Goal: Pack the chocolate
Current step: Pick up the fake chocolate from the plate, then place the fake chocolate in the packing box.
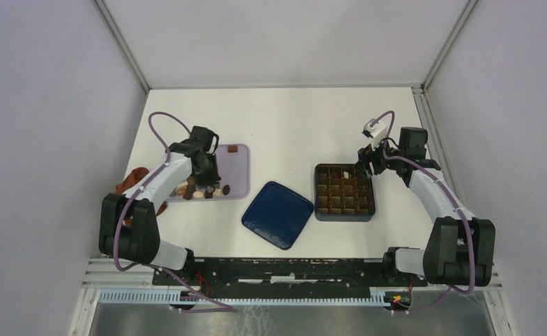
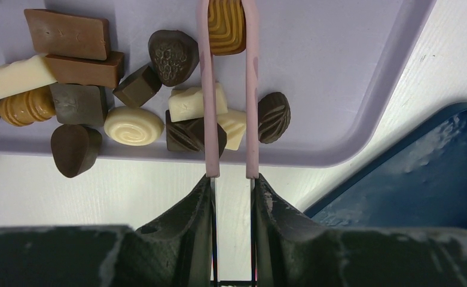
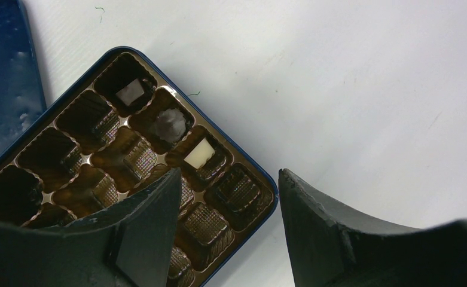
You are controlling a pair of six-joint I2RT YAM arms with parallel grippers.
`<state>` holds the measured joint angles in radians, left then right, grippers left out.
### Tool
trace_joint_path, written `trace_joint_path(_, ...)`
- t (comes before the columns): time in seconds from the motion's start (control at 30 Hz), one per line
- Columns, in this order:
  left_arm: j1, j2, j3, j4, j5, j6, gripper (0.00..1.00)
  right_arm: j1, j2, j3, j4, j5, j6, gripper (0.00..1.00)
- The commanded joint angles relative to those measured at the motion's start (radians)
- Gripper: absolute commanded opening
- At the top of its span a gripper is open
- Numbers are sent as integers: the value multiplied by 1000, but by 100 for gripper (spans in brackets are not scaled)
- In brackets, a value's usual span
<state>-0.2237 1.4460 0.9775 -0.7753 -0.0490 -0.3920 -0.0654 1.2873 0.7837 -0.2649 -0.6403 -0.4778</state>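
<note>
From above, the left gripper hangs over a lavender tray on the left half of the white table. Most of the chocolate lies loose along the tray's near edge, with one brown piece apart at the far edge. A reddish-brown cloth sits just beside the tray's left side. A blue lid lies flat between the tray and a blue box with a brown grid insert, and the right gripper hovers at the box's far right corner. In the left wrist view the fingers are closed on the handle ends of pink tongs, squeezing the two arms nearly parallel. The tong tips flank a caramel-coloured ridged piece at the top of the frame (whether they actually pinch it I cannot tell, since the tips run out of view), and the arms pass over a white piece and a dark one. More pieces, dark, mid brown and cream, crowd the tray on the frame's left. In the right wrist view the fingers stand wide apart with nothing between them, above the box's corner. Three cells along the box's edge hold a dark square piece, a dark lumpy piece and a cream-white piece.
</note>
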Motion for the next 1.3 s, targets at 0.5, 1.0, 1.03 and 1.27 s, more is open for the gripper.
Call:
trace_joint_path(0.5, -23, -257, -83, 208, 384, 12, 6, 3, -21, 36, 9, -32, -16, 66)
trace_joint_path(1.0, -531, -207, -67, 708, 355, -242, 5, -61, -82, 9, 157, 263, 226, 70)
trace_joint_path(1.03, -560, -176, -42, 722, 341, -243, 5, -63, -83, 12, 160, 285, 241, 70)
trace_joint_path(1.27, -693, 67, 139, 755, 276, -225, 6, -70, -87, 26, 174, 429, 308, 72)
